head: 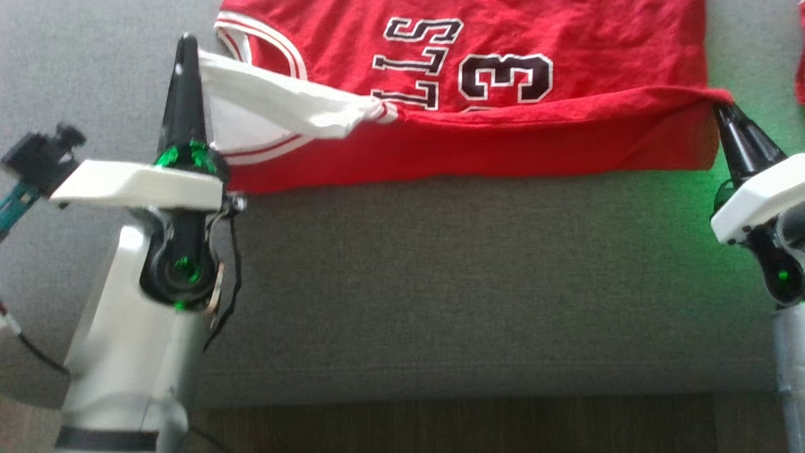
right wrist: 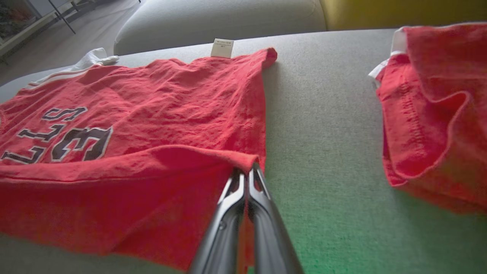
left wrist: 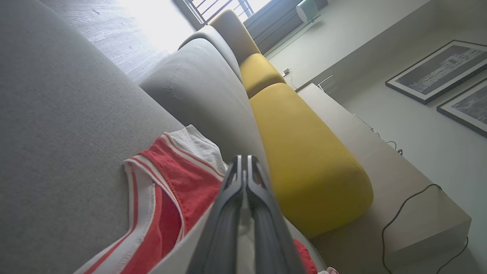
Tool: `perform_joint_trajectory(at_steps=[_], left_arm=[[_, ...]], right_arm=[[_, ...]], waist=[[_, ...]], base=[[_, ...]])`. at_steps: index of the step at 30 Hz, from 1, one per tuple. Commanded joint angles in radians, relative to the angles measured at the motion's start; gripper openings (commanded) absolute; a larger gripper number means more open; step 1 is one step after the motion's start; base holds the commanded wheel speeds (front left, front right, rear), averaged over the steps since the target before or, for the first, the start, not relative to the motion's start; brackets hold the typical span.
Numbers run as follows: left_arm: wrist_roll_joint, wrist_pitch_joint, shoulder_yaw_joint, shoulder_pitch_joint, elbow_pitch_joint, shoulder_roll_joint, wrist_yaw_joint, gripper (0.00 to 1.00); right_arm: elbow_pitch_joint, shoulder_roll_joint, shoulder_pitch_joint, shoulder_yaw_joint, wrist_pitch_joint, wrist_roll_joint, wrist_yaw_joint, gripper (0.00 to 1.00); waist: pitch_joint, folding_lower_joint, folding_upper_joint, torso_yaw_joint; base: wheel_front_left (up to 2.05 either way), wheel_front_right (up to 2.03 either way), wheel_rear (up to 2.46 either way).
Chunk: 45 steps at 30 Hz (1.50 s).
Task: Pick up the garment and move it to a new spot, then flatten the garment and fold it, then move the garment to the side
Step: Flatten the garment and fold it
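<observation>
The left forearm (head: 126, 352) stood closest, pale and upright at the front edge of the grey sofa seat (head: 440, 283). Above it the left gripper (head: 186, 50) had its fingers pressed together on a white shoulder strap (head: 283, 104) of the garment (head: 503, 75). The right gripper (head: 723, 110), likewise closed, pinched the red hem corner (right wrist: 251, 160) at the opposite end. The garment, a red numbered jersey, lay print-up across the rear part of the seat, with its near edge raised between the two grippers and a flap hanging from that edge down to the cushion. Judged from this, the fold was in hand but not yet laid. Possible faults were as follows. The strap was drawn taut and held by a narrow bite, so it could slip out if the arms moved apart. Unequal travel of the two arms would lay the fold askew. A second red piece (right wrist: 426, 114) lay near the right gripper, apart from the garment, and a wide sweep could catch and drag it. The crumpled strap could also end up trapped under the fold.
</observation>
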Motion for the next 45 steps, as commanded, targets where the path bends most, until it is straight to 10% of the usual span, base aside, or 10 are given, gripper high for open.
perform_joint_trajectory(at_steps=[1,11,12,13,14,25,45], left_arm=[[0.011,-0.009,0.030,-0.038,-0.012,0.015,-0.008,0.00],[0.116,-0.028,0.055,-0.121,0.121,-0.026,-0.024,0.00],[0.121,-0.028,0.063,-0.122,0.129,-0.034,-0.024,0.28],[0.125,-0.028,0.070,-0.122,0.138,-0.040,-0.024,0.73],[0.132,-0.028,0.079,-0.121,0.145,-0.046,-0.025,1.00],[0.322,-0.029,0.159,0.034,0.084,-0.071,-0.020,1.00],[0.571,0.001,0.052,0.166,0.207,-0.051,0.179,1.00]], right_arm=[[-0.024,-0.015,-0.027,0.019,-0.011,-0.008,0.000,0.00],[0.050,-0.016,-0.089,0.038,-0.058,-0.010,0.000,0.00],[0.058,-0.015,-0.090,0.039,-0.064,-0.011,0.000,0.06],[0.065,-0.014,-0.090,0.039,-0.070,-0.014,0.000,0.38],[0.071,-0.012,-0.089,0.038,-0.075,-0.016,0.000,0.95],[0.013,0.028,0.018,0.000,-0.129,-0.008,0.000,1.00],[-0.108,0.113,0.097,0.007,-0.110,0.006,0.000,1.00]], waist=[[0.015,-0.0002,0.0000,0.004],[0.045,-0.0002,0.0000,0.003],[0.045,-0.0002,0.0000,0.003],[0.043,-0.0002,0.0000,0.003],[0.041,-0.0002,0.0000,0.002],[-0.017,-0.0002,0.0000,-0.003],[-0.006,-0.0002,0.0000,-0.037]], base=[[0.00,0.00,0.00],[0.00,0.00,0.00],[0.00,0.00,0.00],[0.00,0.00,0.00],[0.00,0.00,0.00],[0.00,0.00,0.00],[0.00,0.00,0.00]])
